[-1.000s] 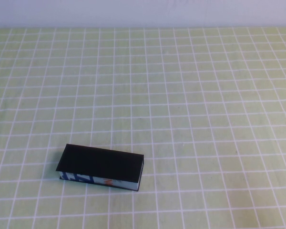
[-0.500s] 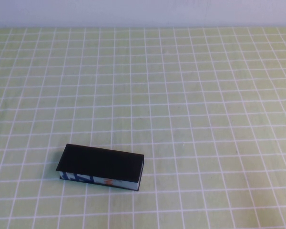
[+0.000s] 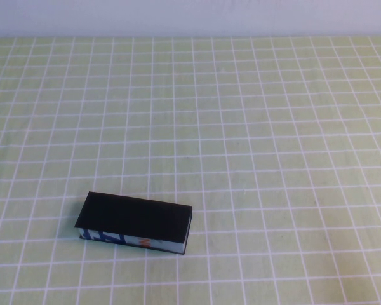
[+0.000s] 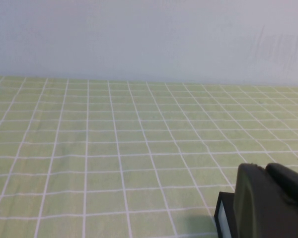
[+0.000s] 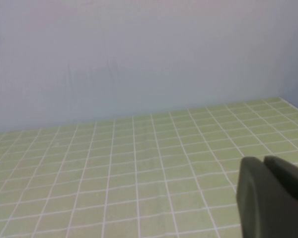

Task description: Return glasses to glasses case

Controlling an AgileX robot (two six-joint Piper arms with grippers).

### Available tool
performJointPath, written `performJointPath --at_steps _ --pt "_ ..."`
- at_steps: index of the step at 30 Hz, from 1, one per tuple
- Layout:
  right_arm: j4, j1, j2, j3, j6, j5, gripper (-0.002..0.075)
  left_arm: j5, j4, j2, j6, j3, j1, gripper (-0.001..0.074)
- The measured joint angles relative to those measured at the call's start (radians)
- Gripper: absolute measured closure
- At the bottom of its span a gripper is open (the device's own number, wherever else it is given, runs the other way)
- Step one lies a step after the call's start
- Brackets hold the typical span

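A black rectangular case (image 3: 134,222) lies closed on a tabletop (image 3: 273,159) covered in pale green cloth with a white grid. From the high view it sits toward the near left of the tabletop, its long side running left to right and turned a little askew to the grid. Its flat lid is down, and the near side shows a blue, white and orange pattern. No glasses can be seen anywhere; whether they are inside the case cannot be told.

Neither arm appears in the high view. The left tool (image 4: 268,203) shows only as a dark shape at the edge of the left wrist view, low above the tabletop with the end of the case (image 4: 223,215) just beside it; it is closed and empty. The right tool (image 5: 270,198) shows likewise in the right wrist view, over bare cloth, also closed and empty. A plain pale wall (image 5: 139,54) rises behind the tabletop.
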Motion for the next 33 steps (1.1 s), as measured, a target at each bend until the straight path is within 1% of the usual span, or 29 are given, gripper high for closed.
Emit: performJointPath --at_steps 7,10,14,18,20,33 --pt "0.000 0.000 0.000 0.000 0.000 0.001 0.0743 0.000 0.000 0.000 0.000 0.000 0.000 0.0736" --pt "0.000 0.000 0.000 0.000 0.000 0.035 0.0743 0.000 0.000 0.000 0.000 0.000 0.000 0.0736" --pt "0.000 0.000 0.000 0.000 -0.002 0.128 0.0743 0.000 0.000 0.000 0.000 0.000 0.000 0.0736" --pt "-0.021 0.000 0.000 0.000 -0.005 0.268 0.0743 0.000 0.000 0.000 0.000 0.000 0.000 0.0736" --pt "-0.022 0.000 0.000 0.000 -0.005 0.294 0.0743 0.000 0.000 0.000 0.000 0.000 0.000 0.0736" --pt "-0.022 0.000 0.000 0.000 -0.005 0.308 0.0743 0.000 0.000 0.000 0.000 0.000 0.000 0.0736"
